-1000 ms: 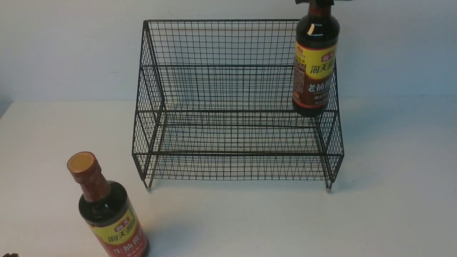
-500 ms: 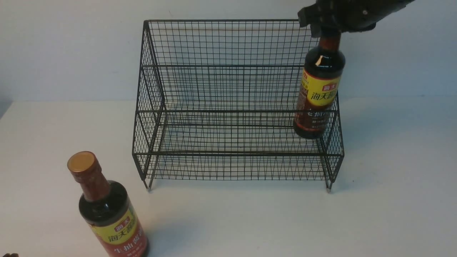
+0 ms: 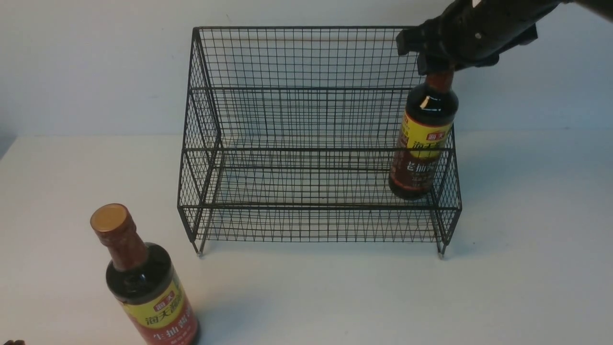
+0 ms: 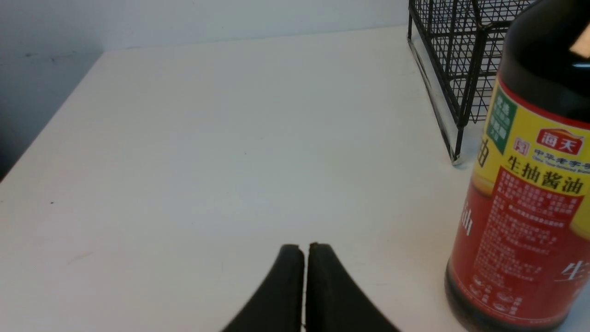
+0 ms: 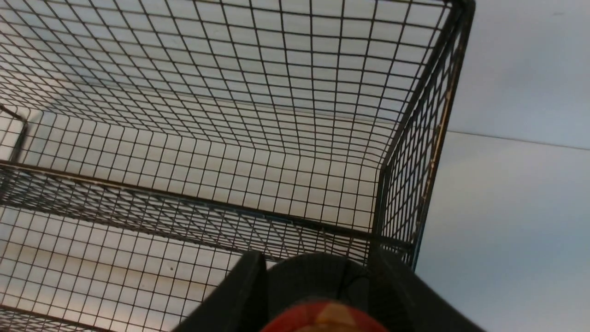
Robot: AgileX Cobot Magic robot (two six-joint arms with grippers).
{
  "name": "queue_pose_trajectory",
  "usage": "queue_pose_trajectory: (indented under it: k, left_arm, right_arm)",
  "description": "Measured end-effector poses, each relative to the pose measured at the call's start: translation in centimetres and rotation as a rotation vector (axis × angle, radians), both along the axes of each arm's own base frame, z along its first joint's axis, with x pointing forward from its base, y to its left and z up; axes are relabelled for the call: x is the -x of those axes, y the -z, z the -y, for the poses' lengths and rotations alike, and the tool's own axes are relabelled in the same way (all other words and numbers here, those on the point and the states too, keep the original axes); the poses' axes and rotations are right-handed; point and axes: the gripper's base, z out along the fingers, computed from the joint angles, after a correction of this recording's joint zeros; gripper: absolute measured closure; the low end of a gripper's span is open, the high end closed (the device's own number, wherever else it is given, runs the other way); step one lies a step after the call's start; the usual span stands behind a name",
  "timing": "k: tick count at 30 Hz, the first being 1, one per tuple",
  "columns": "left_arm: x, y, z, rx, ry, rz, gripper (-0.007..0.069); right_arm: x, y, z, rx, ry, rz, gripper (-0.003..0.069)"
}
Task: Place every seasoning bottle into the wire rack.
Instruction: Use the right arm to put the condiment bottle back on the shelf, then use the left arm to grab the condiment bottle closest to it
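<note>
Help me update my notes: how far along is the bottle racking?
Done: nothing released. In hand: the right gripper holds the brown-label bottle by its neck inside the front tier of the wire rack. Left: let it go, then rack the red-label bottle standing on the table beside the shut left gripper.

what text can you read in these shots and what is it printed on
"海天": red logo on the red-label bottle.
"生抽酱油": black characters on that bottle's yellow band.
"中华老字号": tiny line under that logo, barely legible.
"老抽": on the brown-label bottle inside the wire rack, partly crossed by wire.
The fine print on both labels and the green tag are too small to read.
</note>
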Motion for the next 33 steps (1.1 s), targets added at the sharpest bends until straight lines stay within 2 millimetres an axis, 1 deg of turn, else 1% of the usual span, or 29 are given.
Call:
queue_pose_trajectory:
  k: [1,6,7,8,10,13,14,15,16,17,18,19,21,22,23,24,25,26,27,28,29,30,31,33]
  left_arm:
    - [0.0,0.0,0.0,0.0,0.0,0.0,0.0629]
    - [0.0,0.0,0.0,0.0,0.0,0.0,0.0629]
    - [0.0,0.0,0.0,0.0,0.0,0.0,0.0629]
    - [0.0,0.0,0.0,0.0,0.0,0.0,0.0629]
    - [0.0,0.0,0.0,0.0,0.0,0.0,0.0629]
    - [0.0,0.0,0.0,0.0,0.0,0.0,0.0629]
    - [0.0,0.0,0.0,0.0,0.0,0.0,0.0629]
    - [0.0,0.0,0.0,0.0,0.0,0.0,0.0629]
    - [0.0,0.0,0.0,0.0,0.0,0.0,0.0629]
    - [0.0,0.0,0.0,0.0,0.0,0.0,0.0629]
    - [0.0,0.0,0.0,0.0,0.0,0.0,0.0629]
    - [0.0,0.0,0.0,0.0,0.0,0.0,0.0629]
    - [0.0,0.0,0.0,0.0,0.0,0.0,0.0629]
    - [0.0,0.0,0.0,0.0,0.0,0.0,0.0629]
    - [0.0,0.0,0.0,0.0,0.0,0.0,0.0629]
    - [0.0,0.0,0.0,0.0,0.0,0.0,0.0629]
    - [0.0,0.0,0.0,0.0,0.0,0.0,0.0629]
    - [0.0,0.0,0.0,0.0,0.0,0.0,0.0629]
    - [0.0,0.0,0.0,0.0,0.0,0.0,0.0629]
    - [0.0,0.0,0.0,0.0,0.0,0.0,0.0629]
    - [0.0,0.0,0.0,0.0,0.0,0.0,0.0629]
    - [0.0,0.0,0.0,0.0,0.0,0.0,0.0629]
    - [0.0,0.0,0.0,0.0,0.0,0.0,0.0629]
    - [0.0,0.0,0.0,0.0,0.0,0.0,0.0629]
  right_arm:
    - [0.0,0.0,0.1,0.007,0.001,0.004,0.0351]
    - [0.3,-0.9,0.3,0.01,0.007,0.026,0.0186]
    - [0.3,-0.9,0.3,0.008,0.009,0.026,0.0174]
    - [0.5,-1.3,0.4,0.0,0.015,0.032,0.0141]
    - [1.1,-2.1,0.6,-0.007,0.018,0.045,0.0113]
    - [2.2,-3.7,1.1,-0.018,0.02,0.071,0.0102]
    - [2.8,-4.5,1.4,-0.021,0.022,0.084,0.01]
    - [4.1,-6.1,1.9,-0.029,0.026,0.111,0.0098]
    - [4.8,-6.9,2.2,-0.031,0.03,0.118,0.0097]
    - [5.0,-7.1,2.3,-0.033,0.03,0.123,0.0097]
    - [6.3,-8.3,2.9,-0.036,0.035,0.134,0.0097]
    - [7.1,-9.1,3.3,-0.039,0.037,0.144,0.0097]
    - [9.5,-10.8,4.3,-0.026,0.032,0.15,0.0105]
    - [11.0,-11.8,4.9,-0.013,0.024,0.154,0.0116]
    - [12.0,-12.4,5.3,-0.004,0.016,0.162,0.0126]
    - [13.4,-13.4,5.9,0.007,0.0,0.187,0.0146]
    - [13.6,-13.6,6.0,0.005,0.0,0.193,0.0146]
    - [15.3,-14.6,6.7,0.018,-0.02,0.23,0.018]
    - [16.0,-15.0,7.0,0.02,-0.025,0.247,0.0196]
    - [17.3,-15.7,7.5,0.019,-0.03,0.273,0.0219]
    - [19.3,-16.3,8.3,0.014,-0.035,0.306,0.0274]
    - [19.5,-16.3,8.4,0.015,-0.037,0.305,0.0289]
    - [21.4,-16.7,9.1,-0.001,-0.04,0.329,0.0346]
    - [24.2,-17.0,10.0,-0.029,-0.045,0.362,0.0423]
